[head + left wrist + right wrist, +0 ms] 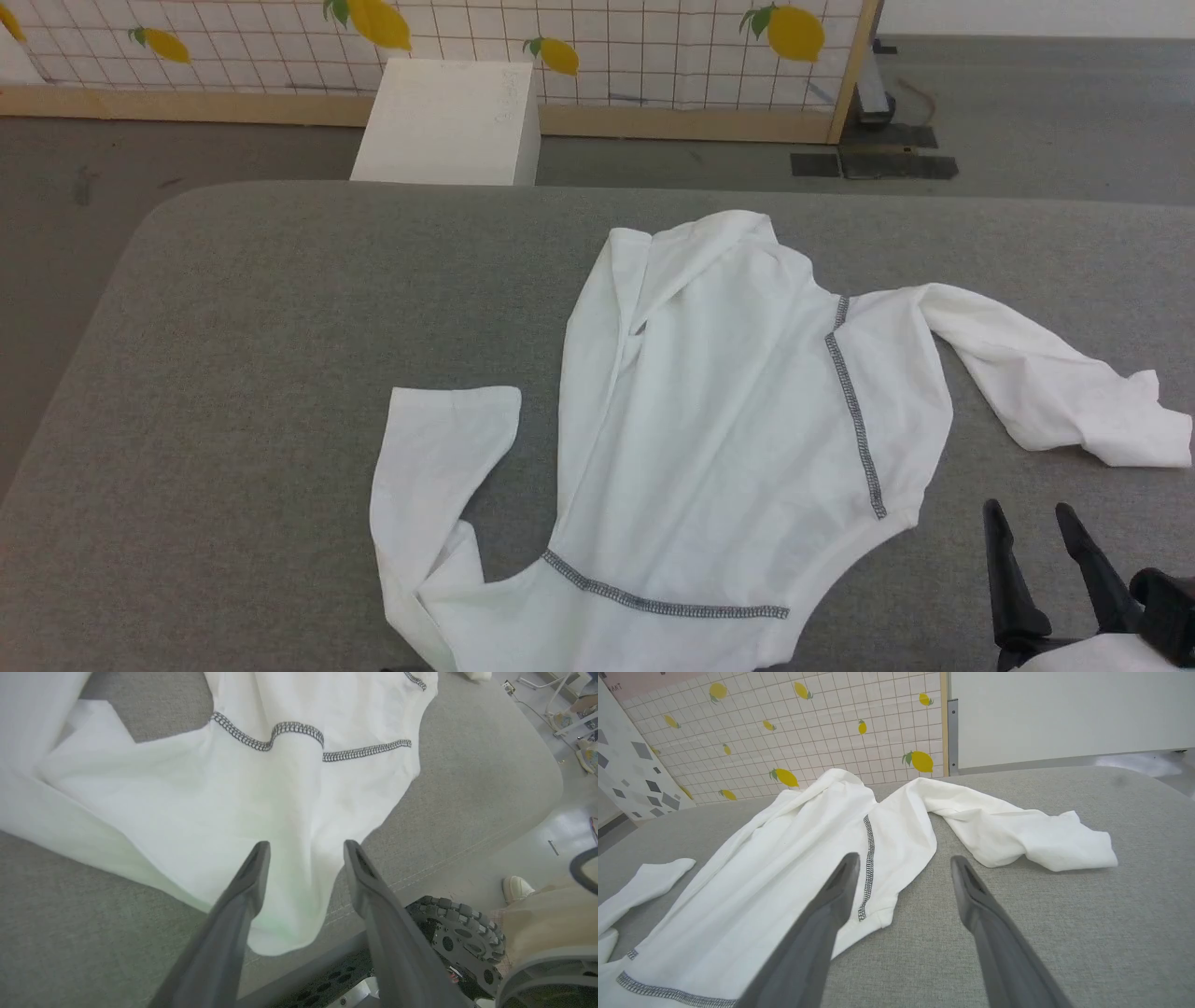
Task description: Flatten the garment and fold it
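The garment (728,420) is a white long-sleeved shirt with dark zigzag seams, spread on the grey table (280,308), its near end at the table's front edge. One sleeve (1046,383) trails to the right; the other (429,467) bends back at the left. In the left wrist view my left gripper (306,847) hovers open above the garment (243,812) where it drapes over the table's front edge; nothing is pinched between its fingers. My right gripper (1027,518) stands open near the table's front right, beside the shoulder seam (867,868), holding nothing (903,861).
A white box (448,121) stands on the floor beyond the table's far edge, before a lemon-patterned panel (607,47). Below the table's front edge, the left wrist view shows my wheeled base (462,938) and a person's shoe (516,887).
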Tool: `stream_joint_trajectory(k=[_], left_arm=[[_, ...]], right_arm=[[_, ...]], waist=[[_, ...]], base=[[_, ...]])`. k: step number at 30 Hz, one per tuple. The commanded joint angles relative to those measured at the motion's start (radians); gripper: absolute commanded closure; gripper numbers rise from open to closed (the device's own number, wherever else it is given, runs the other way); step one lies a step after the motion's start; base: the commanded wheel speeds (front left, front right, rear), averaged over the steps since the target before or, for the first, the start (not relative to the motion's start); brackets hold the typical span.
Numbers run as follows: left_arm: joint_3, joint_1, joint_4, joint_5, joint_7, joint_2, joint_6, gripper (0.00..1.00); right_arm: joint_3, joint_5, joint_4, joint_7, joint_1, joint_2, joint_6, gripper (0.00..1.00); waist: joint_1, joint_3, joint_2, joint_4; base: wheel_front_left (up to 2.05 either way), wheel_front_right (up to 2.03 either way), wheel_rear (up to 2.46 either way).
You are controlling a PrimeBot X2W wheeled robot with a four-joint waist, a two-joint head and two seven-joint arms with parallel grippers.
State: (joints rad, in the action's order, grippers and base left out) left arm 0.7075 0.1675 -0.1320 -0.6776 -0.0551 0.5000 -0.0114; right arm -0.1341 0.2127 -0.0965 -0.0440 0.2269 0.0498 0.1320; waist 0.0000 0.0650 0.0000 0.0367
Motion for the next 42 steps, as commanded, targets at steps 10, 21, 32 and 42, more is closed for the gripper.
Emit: stream_joint_trajectory(k=[10, 21, 32, 42], left_arm=[[-0.186, -0.103, -0.112, -0.029, 0.097, -0.030, -0.123, 0.00], [-0.103, -0.410, 0.116, 0.087, -0.034, -0.101, -0.117, 0.00], [-0.005, -0.555, 0.436, 0.126, -0.190, -0.155, -0.085, 0.00], [0.004, -0.610, 0.584, 0.120, -0.182, -0.207, -0.083, 1.00]], right_arm=[[0.002, 0.012, -0.008, -0.004, 0.012, 0.000, -0.001, 0.00], [0.016, 0.015, 0.007, -0.009, -0.019, 0.000, -0.001, 0.00], [0.024, 0.017, 0.024, -0.016, -0.039, 0.000, -0.001, 0.00], [0.028, 0.021, 0.028, -0.022, -0.042, 0.000, -0.001, 0.00]], waist=[[0.0000, 0.004, 0.0000, -0.021], [0.0000, 0.070, 0.0000, -0.062], [0.0000, 0.103, 0.0000, -0.126], [0.0000, 0.118, 0.0000, -0.140]], base=[[0.00, 0.00, 0.00], [0.00, 0.00, 0.00], [0.00, 0.00, 0.00], [0.00, 0.00, 0.00]])
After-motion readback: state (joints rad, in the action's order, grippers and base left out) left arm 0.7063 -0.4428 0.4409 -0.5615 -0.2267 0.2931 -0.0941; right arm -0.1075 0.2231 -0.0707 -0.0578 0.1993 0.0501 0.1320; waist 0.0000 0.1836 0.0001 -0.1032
